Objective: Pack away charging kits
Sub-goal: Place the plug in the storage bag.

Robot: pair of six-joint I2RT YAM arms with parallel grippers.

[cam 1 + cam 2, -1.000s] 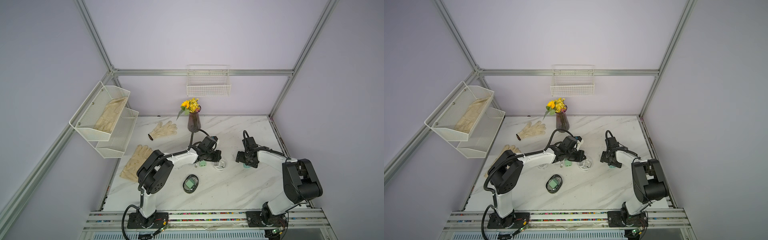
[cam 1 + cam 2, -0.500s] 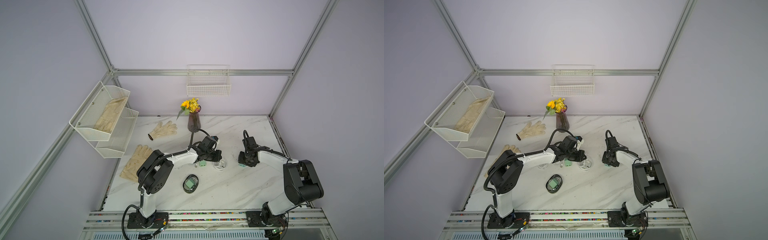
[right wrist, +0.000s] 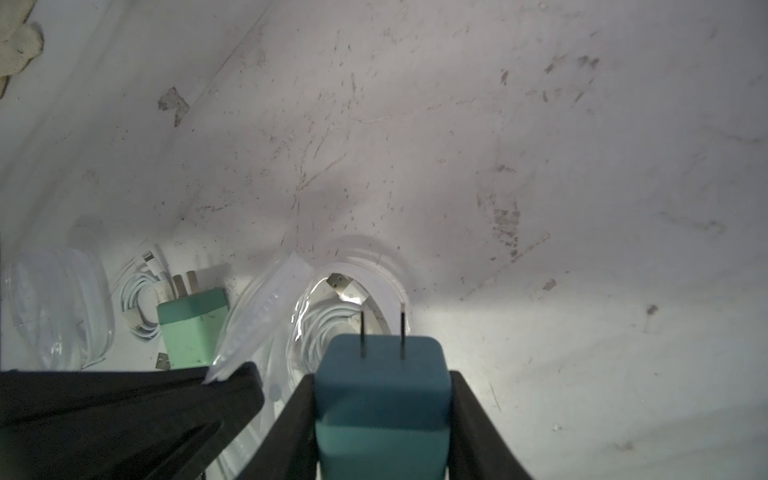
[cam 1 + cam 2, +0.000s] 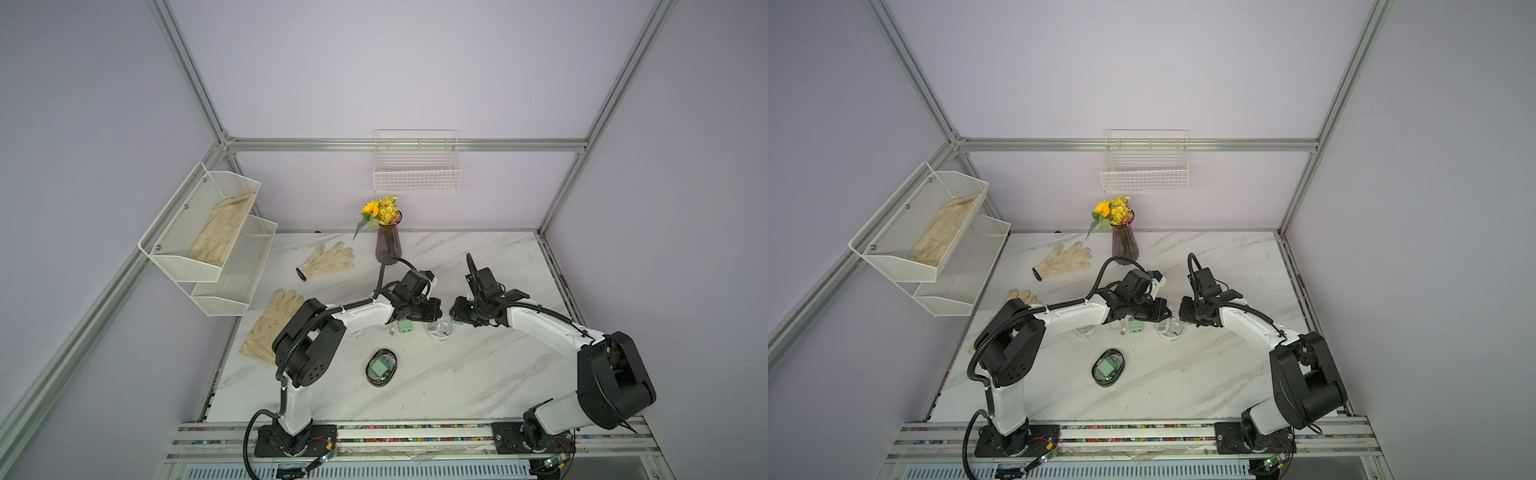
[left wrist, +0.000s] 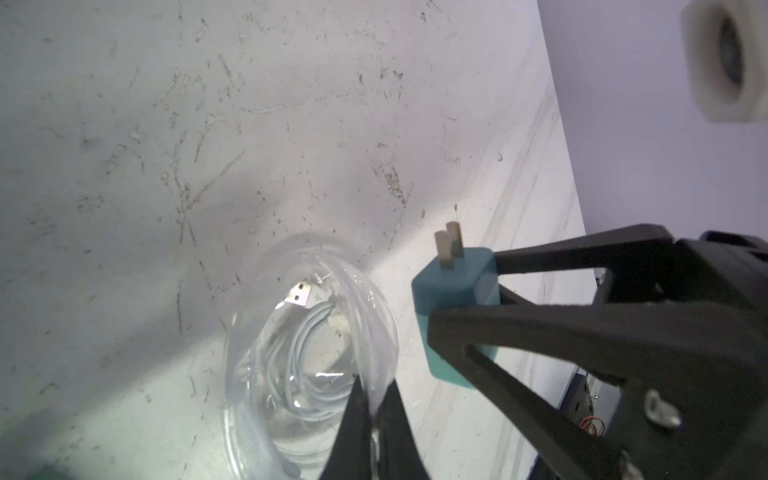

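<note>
Left arm stretched low from its base toward table centre, wrist tipped down. The left gripper (image 5: pixel 374 401) is clamped tight on the thin clear flap of a small oval clear plastic case (image 5: pixel 253 374).

Right arm reaches in from the opposite side, forearm low. The right gripper (image 3: pixel 382 384) faces the left one, nearly nose to nose in both top views. It grasps a teal-blue square two-pronged plug adapter (image 3: pixel 382 409) by two opposite side faces, prongs pointing forward, away from the wrist. The adapter is just beside the case's mouth, not inside; can't tell if it touches the rim.

A coiled thin white cable (image 5: pixel 309 353) lies inside that case, USB end on top.

A mint green square plug adapter (image 3: pixel 192 332) lies on the white marble table (image 4: pixel 478 374) near the left gripper, touching another coiled white cable (image 3: pixel 139 303).

A second mint green adapter (image 4: pixel 380 368) sits in a closed dark-rimmed oval case (image 4: pixel 368 374), nearer the arm bases.
</note>
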